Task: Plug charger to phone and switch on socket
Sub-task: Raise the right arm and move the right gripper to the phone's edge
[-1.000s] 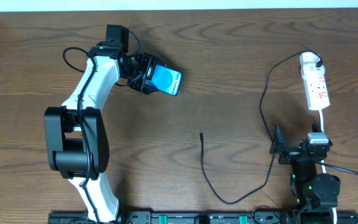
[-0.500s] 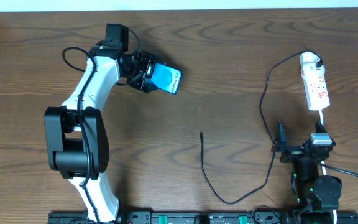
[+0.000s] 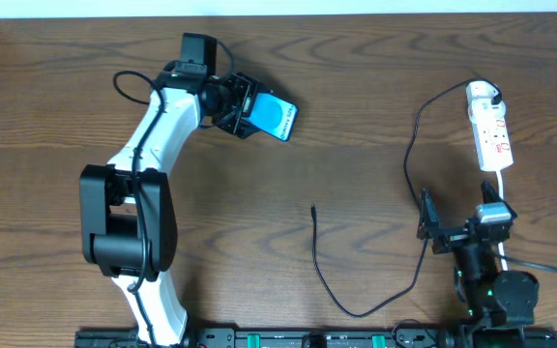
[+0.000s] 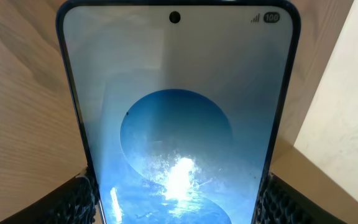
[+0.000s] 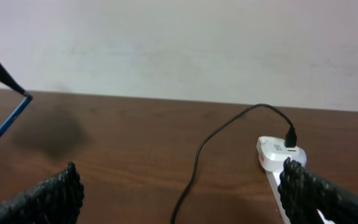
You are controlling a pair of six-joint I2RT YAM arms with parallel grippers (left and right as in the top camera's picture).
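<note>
Blue-screened, the phone (image 3: 277,118) is clamped by its edges between the fingers of the left gripper (image 3: 250,107), at the far left-centre of the wooden table (image 3: 56,106). The right gripper (image 3: 429,230) is spread wide and empty at the near right, just beside the black charger (image 3: 315,237). Its connector tip lies free mid-table, and its white plug head is seated in the socket (image 3: 494,140) at the far right.
</note>
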